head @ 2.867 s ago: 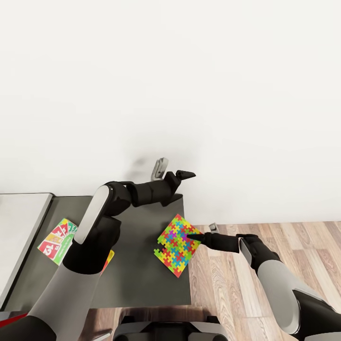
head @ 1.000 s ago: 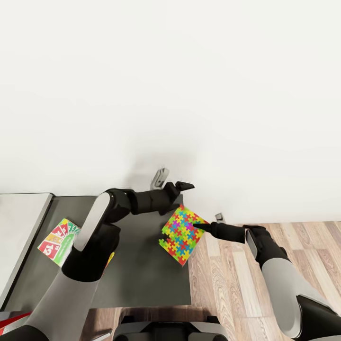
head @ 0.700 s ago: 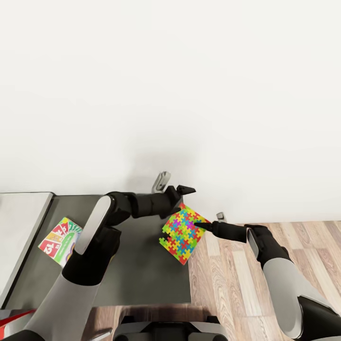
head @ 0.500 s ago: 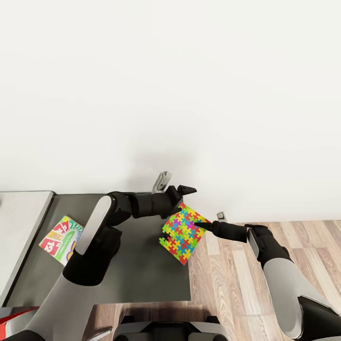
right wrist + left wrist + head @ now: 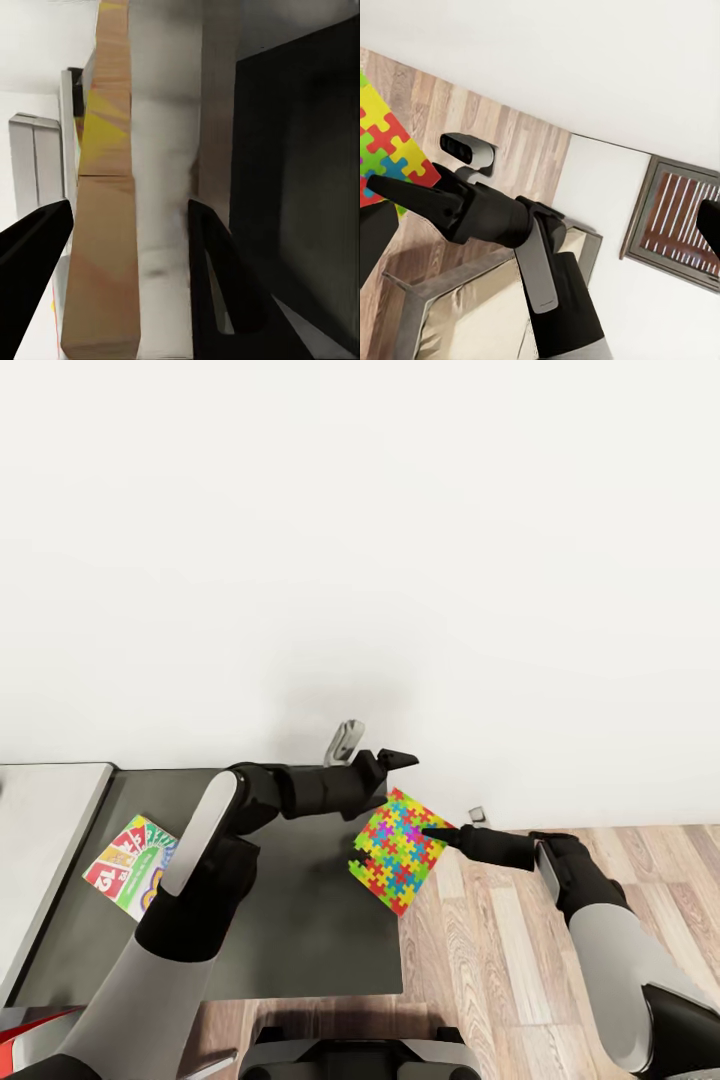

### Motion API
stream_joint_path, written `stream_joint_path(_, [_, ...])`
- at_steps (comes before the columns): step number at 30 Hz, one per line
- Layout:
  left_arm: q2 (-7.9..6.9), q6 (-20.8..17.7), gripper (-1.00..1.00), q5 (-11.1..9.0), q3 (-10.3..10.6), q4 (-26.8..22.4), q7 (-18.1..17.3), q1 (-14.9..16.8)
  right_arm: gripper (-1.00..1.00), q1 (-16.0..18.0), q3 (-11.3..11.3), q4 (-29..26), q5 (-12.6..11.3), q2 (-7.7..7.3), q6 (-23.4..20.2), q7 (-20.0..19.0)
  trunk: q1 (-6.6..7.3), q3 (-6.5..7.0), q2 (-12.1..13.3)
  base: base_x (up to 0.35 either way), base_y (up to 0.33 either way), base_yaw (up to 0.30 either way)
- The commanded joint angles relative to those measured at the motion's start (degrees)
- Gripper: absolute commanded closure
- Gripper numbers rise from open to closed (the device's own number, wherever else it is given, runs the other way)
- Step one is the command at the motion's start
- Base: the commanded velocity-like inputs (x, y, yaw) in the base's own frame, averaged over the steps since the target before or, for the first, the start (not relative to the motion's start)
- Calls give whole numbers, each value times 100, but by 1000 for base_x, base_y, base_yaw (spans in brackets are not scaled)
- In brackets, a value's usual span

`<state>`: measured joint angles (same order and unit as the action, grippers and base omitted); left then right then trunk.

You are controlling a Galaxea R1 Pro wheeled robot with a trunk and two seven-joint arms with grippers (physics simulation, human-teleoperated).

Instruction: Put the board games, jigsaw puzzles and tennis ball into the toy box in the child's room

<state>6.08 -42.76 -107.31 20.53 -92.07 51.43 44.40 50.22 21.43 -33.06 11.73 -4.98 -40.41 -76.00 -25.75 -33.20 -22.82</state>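
While the right gripper [image 5: 437,833] reached in from over the floor, its jaws stood apart astride the edge of a jigsaw puzzle [image 5: 399,850], not yet clamped. The puzzle overhung the dark worktop's [image 5: 290,940] right edge, one corner pointing to the wall. The left gripper [image 5: 372,744] hovered just behind it, jaws apart and empty. A board game [image 5: 130,865] lay well apart at the worktop's left.

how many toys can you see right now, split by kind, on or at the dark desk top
jigsaw puzzles: 1, the jigsaw puzzle at the desk's right edge, at the right gripper
board games: 1, the board game lying flat on the dark desk top
total: 2
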Motion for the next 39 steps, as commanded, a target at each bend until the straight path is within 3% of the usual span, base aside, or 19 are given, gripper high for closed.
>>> stream_joint_path(1, [2,-5,-100,-52,-5,-4,56,4,100,13,34,-4,62,-25,-79,-46,-3,-8,-10,-2,0,0])
stream_joint_path(6, [9,-6,-100,-52,11,-4,60,6,100,26,31,-6,64,-87,-131,-47,-3,-8,-10,-2,0,0])
stream_joint_path(19, [-19,1,-100,-46,315,-4,46,3,100,30,28,-12,58,-154,-182,-47,-3,-8,-10,0,0,0])
stream_joint_path(39, [-28,4,-100,-45,359,-4,62,-17,100,17,-2,-16,78,-137,-174,-36,-3,-8,-10,0,0,0])
